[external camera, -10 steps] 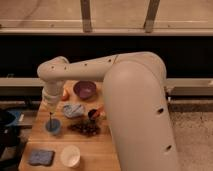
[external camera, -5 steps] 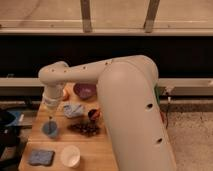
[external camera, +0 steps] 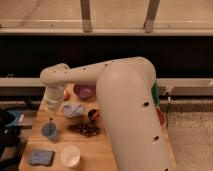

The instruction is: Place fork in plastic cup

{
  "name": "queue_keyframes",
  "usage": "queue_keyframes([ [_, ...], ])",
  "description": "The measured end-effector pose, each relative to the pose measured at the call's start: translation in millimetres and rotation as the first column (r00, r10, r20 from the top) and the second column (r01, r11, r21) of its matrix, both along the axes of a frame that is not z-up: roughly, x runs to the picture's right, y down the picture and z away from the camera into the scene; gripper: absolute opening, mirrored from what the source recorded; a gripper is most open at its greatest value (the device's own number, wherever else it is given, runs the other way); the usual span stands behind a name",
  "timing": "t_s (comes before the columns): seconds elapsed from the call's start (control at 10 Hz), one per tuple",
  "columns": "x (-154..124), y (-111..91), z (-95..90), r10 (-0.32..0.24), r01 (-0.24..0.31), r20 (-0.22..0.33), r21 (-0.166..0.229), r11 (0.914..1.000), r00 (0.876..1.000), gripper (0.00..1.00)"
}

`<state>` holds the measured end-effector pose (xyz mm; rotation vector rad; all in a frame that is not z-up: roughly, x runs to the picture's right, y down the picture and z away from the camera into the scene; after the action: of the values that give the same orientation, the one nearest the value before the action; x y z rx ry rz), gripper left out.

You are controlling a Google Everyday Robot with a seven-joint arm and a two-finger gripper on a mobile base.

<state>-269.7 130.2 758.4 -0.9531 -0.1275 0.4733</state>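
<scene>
The fork point(external camera: 51, 121) hangs as a thin dark sliver, upright, its lower end reaching down into the cup point(external camera: 49, 131) — how deep it goes I cannot make out. The cup is small, round and light blue, standing near the left edge of the wooden table point(external camera: 95, 150).

Right above it, at twelve o'clock, is the gripper point(external camera: 50, 115), pointing down at a slight slant with its fingers pressed together on the top of the fork. The arm point(external camera: 125, 100) sweeps up from there to a rounded elbow, then across to the right in a thick cream-white tube that fills much of the view.

Out from the cup: at two o'clock lies a crumpled pale blue-grey cloth point(external camera: 74, 110), and just right of that a small dark round thing point(external camera: 93, 115) with an orange patch. At three o'clock sits a dark reddish cluster point(external camera: 85, 129), like a bunch of grapes. Farther back, at one o'clock, is a purple bowl point(external camera: 84, 91), and something orange point(external camera: 66, 94) peeks out beside the wrist.

Nearer me, at six o'clock, a flat blue-grey sponge point(external camera: 40, 157) lies on the table — and at five o'clock stands a white cup point(external camera: 70, 156), well apart from the blue one.
</scene>
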Motion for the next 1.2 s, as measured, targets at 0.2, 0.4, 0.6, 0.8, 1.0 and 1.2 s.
queue_keyframes([
  [0.2, 2.6, 1.8, 2.0, 0.006, -0.006, -0.004, -0.006, 1.0000, 1.000, 0.22],
  [0.4, 1.1, 2.3, 0.5, 0.011, -0.011, 0.002, -0.002, 0.9999, 1.000, 0.43],
  [0.6, -0.7, 2.2, -1.6, 0.010, -0.010, 0.014, 0.010, 0.9999, 1.000, 0.53],
  [0.8, -0.9, 2.3, -1.8, 0.009, -0.009, 0.015, 0.010, 0.9999, 1.000, 0.53],
  [1.0, -0.7, 2.3, -1.8, 0.009, -0.009, 0.015, 0.010, 0.9999, 1.000, 0.53],
  [1.2, -0.6, 2.4, -1.8, 0.009, -0.009, 0.015, 0.010, 0.9999, 1.000, 0.53],
])
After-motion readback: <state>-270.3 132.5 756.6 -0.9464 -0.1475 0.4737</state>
